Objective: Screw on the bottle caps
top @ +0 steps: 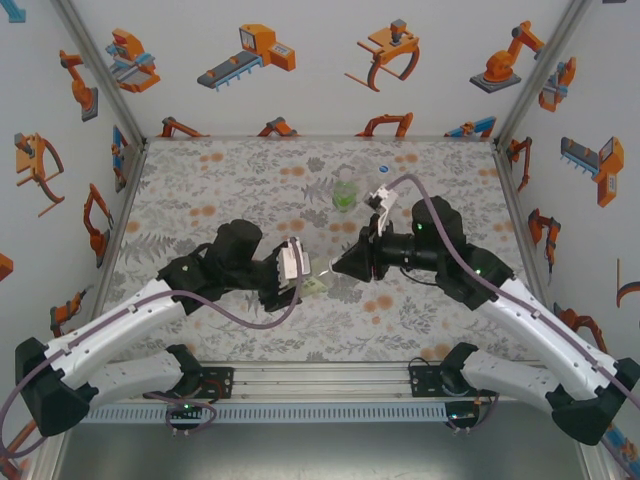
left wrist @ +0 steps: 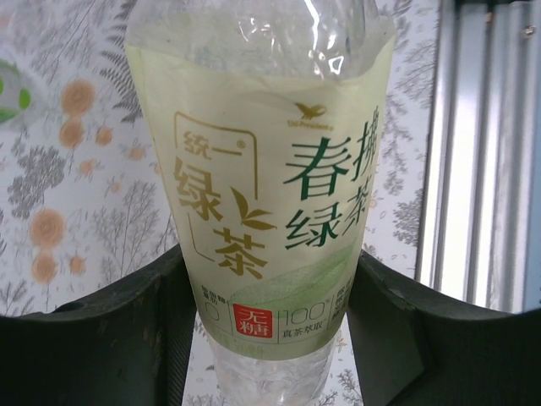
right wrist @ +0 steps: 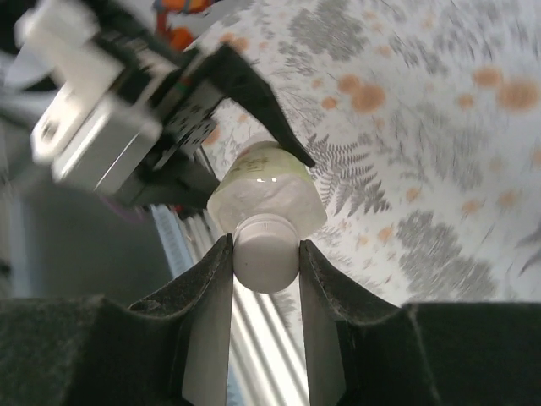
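Capping the bottle point(left wrist: 262, 169)
Left gripper point(left wrist: 270, 338) clamps bottle steady; right gripper point(right wrist: 265, 249) pinches white cap point(right wrist: 265, 260) on its neck, likely to twist it

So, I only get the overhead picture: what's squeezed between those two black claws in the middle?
Observer: The left gripper clamps a clear bottle around its pale yellow label.
Visitor: And the other claw?
Observer: The right gripper is shut on a white cap, right at that bottle's neck.
Visitor: Anything written on the label?
Observer: Green and gold Chinese characters, and a small red square near the bottom.
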